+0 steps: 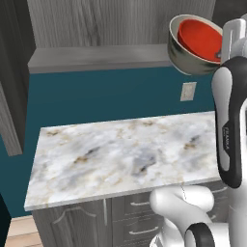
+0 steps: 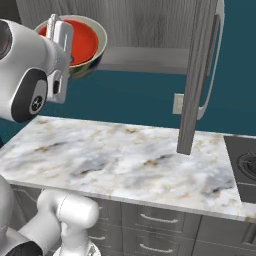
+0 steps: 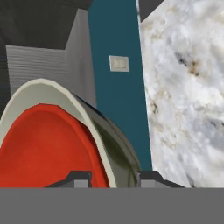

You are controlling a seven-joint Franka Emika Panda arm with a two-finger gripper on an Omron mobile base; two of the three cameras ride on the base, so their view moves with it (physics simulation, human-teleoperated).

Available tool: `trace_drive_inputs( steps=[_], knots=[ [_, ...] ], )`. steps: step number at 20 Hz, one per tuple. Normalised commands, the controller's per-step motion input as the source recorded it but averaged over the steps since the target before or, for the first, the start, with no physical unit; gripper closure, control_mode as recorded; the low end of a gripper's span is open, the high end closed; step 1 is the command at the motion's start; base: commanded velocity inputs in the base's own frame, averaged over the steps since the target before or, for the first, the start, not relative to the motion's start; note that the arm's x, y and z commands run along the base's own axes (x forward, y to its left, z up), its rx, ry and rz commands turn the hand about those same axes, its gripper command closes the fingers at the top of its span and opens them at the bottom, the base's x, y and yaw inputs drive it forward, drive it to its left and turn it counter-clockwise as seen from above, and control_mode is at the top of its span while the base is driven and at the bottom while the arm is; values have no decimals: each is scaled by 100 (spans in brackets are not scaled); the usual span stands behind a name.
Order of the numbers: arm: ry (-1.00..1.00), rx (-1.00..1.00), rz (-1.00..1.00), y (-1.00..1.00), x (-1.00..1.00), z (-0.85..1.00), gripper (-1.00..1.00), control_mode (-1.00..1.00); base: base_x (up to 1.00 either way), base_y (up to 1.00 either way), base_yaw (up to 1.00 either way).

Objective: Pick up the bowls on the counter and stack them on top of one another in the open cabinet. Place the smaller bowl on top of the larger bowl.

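At the upper right of the left base view, the gripper (image 1: 226, 46) was closed narrowly on the rim of the larger bowl (image 1: 185, 58), tilted, with the smaller bowl (image 1: 200, 39) nested inside it. Both hung in front of the open cabinet's shelf board (image 1: 96, 57), well above the marble counter (image 1: 125, 154) in mid-frame.

Two bowls: one larger bowl (image 1: 185, 58), one smaller bowl (image 1: 200, 38) nested inside. One counter (image 1: 120, 154). One wall outlet (image 1: 188, 91).
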Motion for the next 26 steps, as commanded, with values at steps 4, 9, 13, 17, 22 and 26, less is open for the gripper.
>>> trace_drive_inputs(
  steps=[4,9,13,17,22,26],
  knots=[
    [0,0,-1,5,3,31,100,-100,0,0,0],
    [0,0,-1,6,15,19,100,-100,0,0,0],
    [0,0,0,4,25,0,100,-100,0,0,0],
    [0,0,0,2,27,-1,100,-100,0,0,0],
    [0,0,0,0,36,0,100,-100,0,0,0],
    [0,-3,0,4,33,0,100,-100,0,0,0]
  ],
)
